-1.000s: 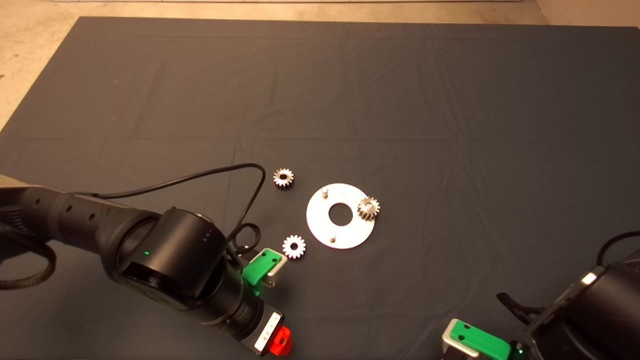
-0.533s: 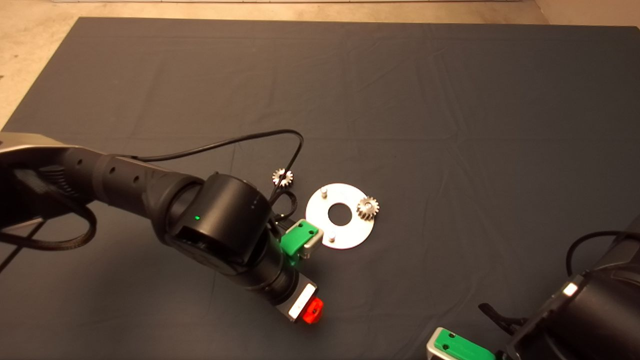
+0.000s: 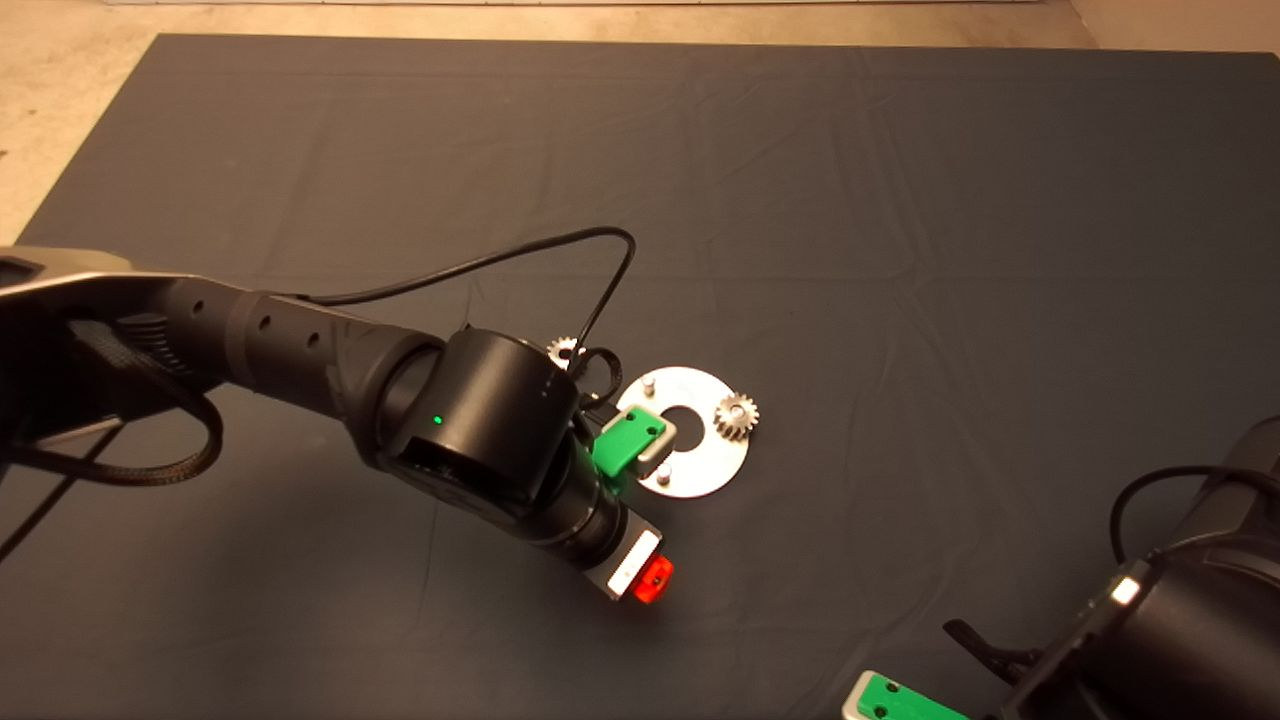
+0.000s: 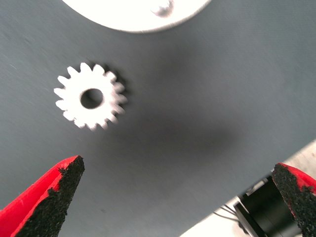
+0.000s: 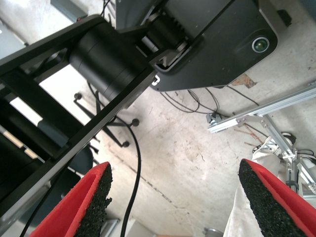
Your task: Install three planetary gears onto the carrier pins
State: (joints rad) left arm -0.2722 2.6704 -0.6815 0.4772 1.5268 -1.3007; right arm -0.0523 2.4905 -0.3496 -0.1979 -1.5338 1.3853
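The carrier disc (image 3: 705, 462) lies mid-mat with one planetary gear (image 3: 737, 415) seated on its right pin. Two bare carrier pins (image 3: 648, 383) stand at its upper left and lower edge. A second gear (image 3: 565, 349) peeks out behind my left arm. The third gear (image 4: 90, 98) lies flat on the mat just off the disc rim (image 4: 133, 12); it shows only in the left wrist view. My left gripper (image 4: 173, 197) hovers open above the mat beside that gear, nothing between its pads. One of its red fingers (image 3: 650, 580) shows in the head view.
My right gripper (image 5: 177, 202) is parked open at the mat's lower right corner (image 3: 890, 702), and its wrist view shows the floor, cables and the robot's base. A black cable (image 3: 560, 250) loops above the left wrist.
My left arm has swung up and right toward the disc, and it now covers the gear near the disc's lower left. The right gripper has shifted only slightly.
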